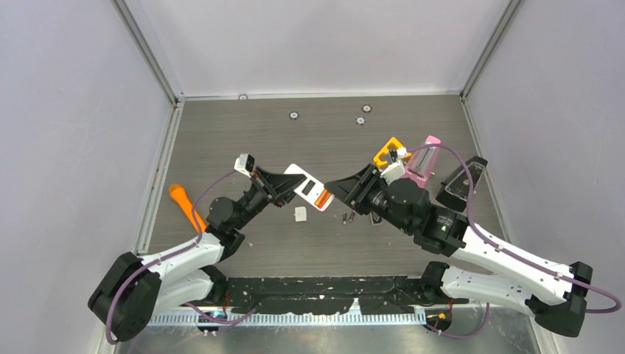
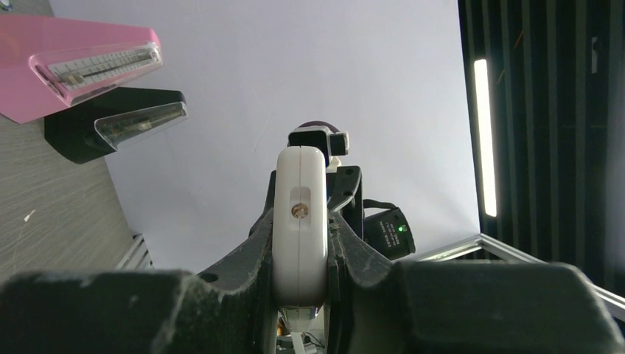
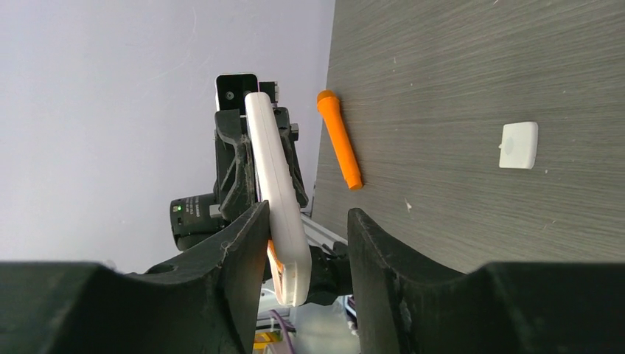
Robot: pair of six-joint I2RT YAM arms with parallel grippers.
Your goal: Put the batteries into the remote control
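Up close, the left gripper's [image 2: 301, 247] fingers [image 2: 247, 258] were pinched on the white remote control [image 2: 301, 184], holding it edge-on in mid-air above the table [image 1: 243, 133]. From the top, the remote sat between the two arms with two orange batteries [image 1: 322, 198] showing in its open end. The right gripper [image 3: 306, 221] was spread and straddling that end. One finger was right against the shell, with a gap on the other side.

Two dark batteries [image 1: 348, 217] lay on the table at about 4 o'clock from the remote's end. The little white cover [image 1: 300, 214] was at 6 o'clock.

My worry: if the right jaws squeeze off-centre, they could twist the remote in the left grip or pop the orange cells out. Anything that drops rolls. A low sweep could also scatter the dark batteries.
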